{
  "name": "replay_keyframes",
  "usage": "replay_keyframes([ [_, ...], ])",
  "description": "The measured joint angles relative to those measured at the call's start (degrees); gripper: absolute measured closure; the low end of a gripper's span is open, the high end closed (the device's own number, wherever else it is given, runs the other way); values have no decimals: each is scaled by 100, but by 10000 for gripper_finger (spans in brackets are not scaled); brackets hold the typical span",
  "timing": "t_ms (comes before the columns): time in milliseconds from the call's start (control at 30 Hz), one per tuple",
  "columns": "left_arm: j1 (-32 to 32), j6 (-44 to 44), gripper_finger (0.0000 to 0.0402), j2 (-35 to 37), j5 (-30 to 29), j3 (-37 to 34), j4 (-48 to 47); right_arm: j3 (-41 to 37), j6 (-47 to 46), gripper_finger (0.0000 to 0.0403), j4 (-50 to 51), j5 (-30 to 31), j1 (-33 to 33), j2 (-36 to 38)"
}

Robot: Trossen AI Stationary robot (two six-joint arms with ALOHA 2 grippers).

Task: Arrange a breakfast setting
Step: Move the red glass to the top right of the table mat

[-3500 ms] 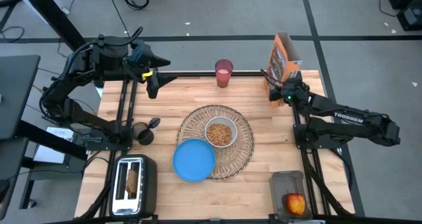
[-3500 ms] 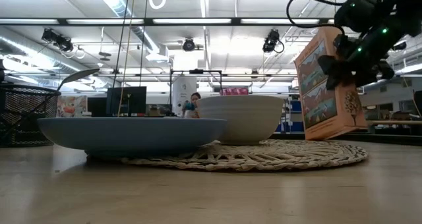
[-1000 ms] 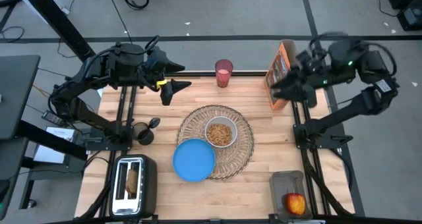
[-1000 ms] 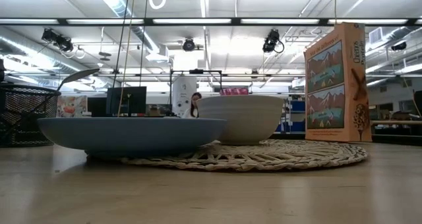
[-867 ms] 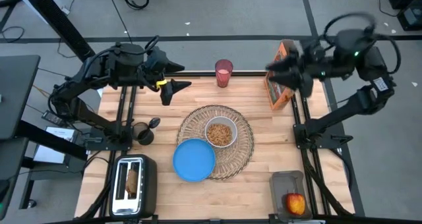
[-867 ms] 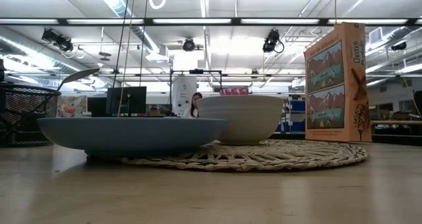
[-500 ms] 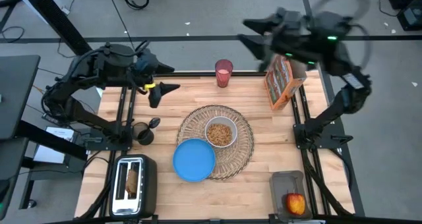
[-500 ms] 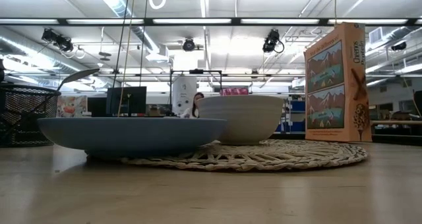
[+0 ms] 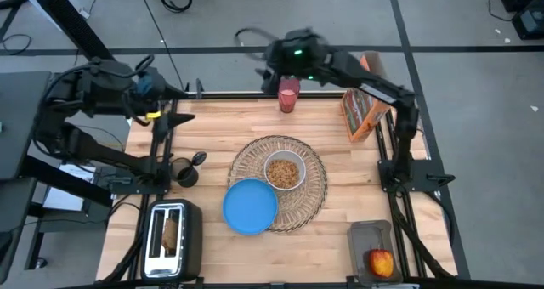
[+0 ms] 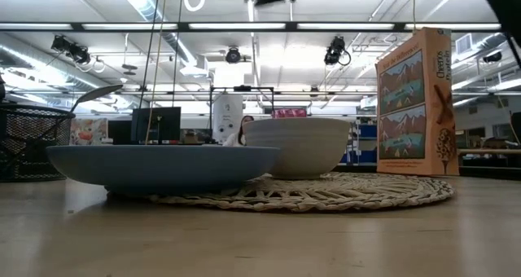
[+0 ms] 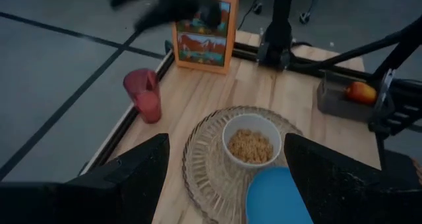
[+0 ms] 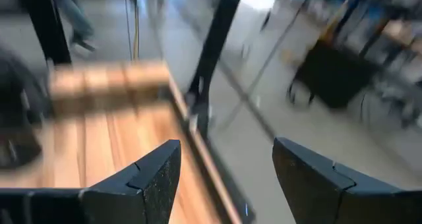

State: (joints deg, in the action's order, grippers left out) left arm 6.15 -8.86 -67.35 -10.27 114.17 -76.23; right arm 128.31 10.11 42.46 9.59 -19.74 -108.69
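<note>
right arm leaving the cereal box and swinging toward the pink cup

the right gripper [image 9: 270, 58], fingers spread and empty in its wrist view, is sweeping across the far edge toward the cup [image 9: 288, 94], having let go of the cereal box [image 9: 360, 102], which is now standing upright by itself at the far right, off the placemat [image 9: 280, 181]. the left gripper [image 9: 191, 88] is pulling back to the far left edge, fingers spread with nothing between them. the bowl [image 9: 284, 171] of cereal is sitting on the placemat, with the blue plate [image 9: 250, 207] overlapping its near rim. the pouring step looks finished, and the cup is probably next; the toast [image 9: 169, 233] and apple [image 9: 381, 261] are yet to be placed.
</note>
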Motion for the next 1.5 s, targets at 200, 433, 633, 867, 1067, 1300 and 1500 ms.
replay_keyframes([
  [200,0,49,95,154,1,-2,-306,0,197,158,1337,-61,-182,-628],
  [433,0,158,95,183,-1,-2,-335,0,486,158,2358,-122,-415,-1084],
  [633,0,203,95,179,-1,-2,-332,2,969,160,2765,-194,-660,-1353],
  [867,0,230,95,176,1,-2,-315,-13,1393,182,2913,-193,-930,-1511],
  [1067,0,359,95,174,-1,-2,-184,-11,1512,204,2972,-285,-1080,-1661],
  [1300,0,480,95,174,-1,-2,-98,-15,2069,225,3180,-362,-1111,-1899],
  [1500,0,482,95,174,-3,-2,-106,-17,2175,264,3197,-273,-1049,-1977],
])
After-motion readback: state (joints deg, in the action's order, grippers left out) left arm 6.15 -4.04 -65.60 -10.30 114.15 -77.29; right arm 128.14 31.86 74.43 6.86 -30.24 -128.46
